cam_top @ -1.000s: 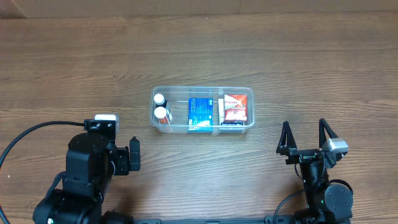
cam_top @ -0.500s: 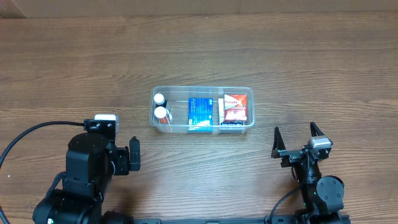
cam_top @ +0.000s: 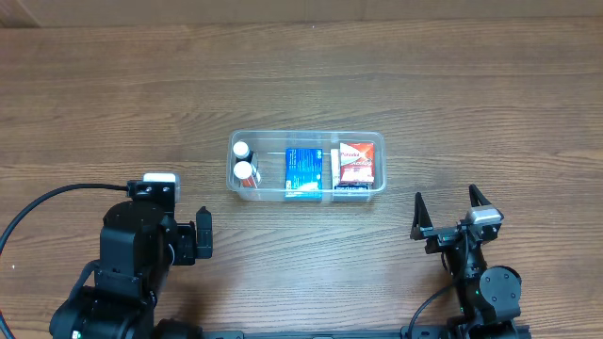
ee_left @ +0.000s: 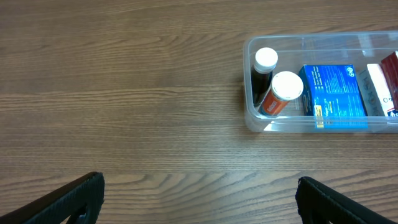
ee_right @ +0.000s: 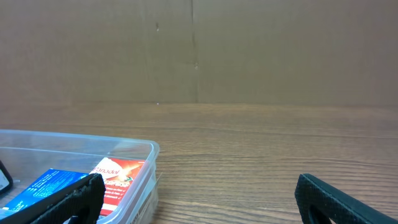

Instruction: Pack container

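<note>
The clear plastic container [cam_top: 379, 141] sits at the table's middle. It holds two white-capped bottles [cam_top: 243, 166] at its left end, a blue box [cam_top: 302, 171] in the middle and a red and white box [cam_top: 356, 163] at the right. It also shows in the left wrist view [ee_left: 249, 121] with the bottles [ee_left: 283, 92] and blue box [ee_left: 333, 96], and in the right wrist view [ee_right: 146, 177] with the red box [ee_right: 115, 177]. My left gripper [cam_top: 203, 234] is open and empty, near-left of the container. My right gripper [cam_top: 448, 213] is open and empty, near-right of it.
A brown cardboard wall [ee_right: 199, 50] stands beyond the table's far edge. A black cable [cam_top: 47, 202] runs from the left arm to the left edge. Bare wooden table [cam_top: 301, 75] lies around the container.
My right gripper drew back slightly to the left and toward the near edge a second ago, then held still. The left arm and the container's contents have not moved.
</note>
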`<state>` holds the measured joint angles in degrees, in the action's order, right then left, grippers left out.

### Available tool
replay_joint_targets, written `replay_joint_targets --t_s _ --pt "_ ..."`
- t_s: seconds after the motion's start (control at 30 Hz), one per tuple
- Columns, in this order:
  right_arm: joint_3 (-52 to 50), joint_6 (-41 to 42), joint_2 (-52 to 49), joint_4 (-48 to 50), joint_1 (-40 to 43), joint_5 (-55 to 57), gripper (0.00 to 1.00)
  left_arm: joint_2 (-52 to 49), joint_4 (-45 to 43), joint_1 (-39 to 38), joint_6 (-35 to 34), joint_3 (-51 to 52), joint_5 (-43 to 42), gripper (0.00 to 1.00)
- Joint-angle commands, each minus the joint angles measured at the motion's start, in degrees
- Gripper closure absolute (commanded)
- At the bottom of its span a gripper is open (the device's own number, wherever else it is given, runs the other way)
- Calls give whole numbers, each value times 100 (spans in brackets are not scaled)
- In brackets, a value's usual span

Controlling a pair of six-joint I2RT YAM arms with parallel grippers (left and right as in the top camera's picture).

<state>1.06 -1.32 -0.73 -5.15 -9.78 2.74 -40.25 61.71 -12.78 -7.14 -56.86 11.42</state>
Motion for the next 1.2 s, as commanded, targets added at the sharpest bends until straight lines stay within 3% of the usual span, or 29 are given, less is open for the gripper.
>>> replay_joint_targets --t_s 0.0,0.57,0.77,0.93,1.17 --pt "-61 -20 57 48 0 -50 0 37 -4 -37 -59 -15 61 0" --pt "-61 -20 57 48 0 -50 0 98 -4 -37 -59 -7 61 0" --pt "-61 -22 57 48 0 -50 0 820 -76 31 -13 503 146 0" --pt "-61 -22 57 48 0 -50 0 2006 -1032 295 -17 1956 120 0" --pt "-61 -22 57 48 0 -50 0 3641 -3821 634 -17 4323 59 0"
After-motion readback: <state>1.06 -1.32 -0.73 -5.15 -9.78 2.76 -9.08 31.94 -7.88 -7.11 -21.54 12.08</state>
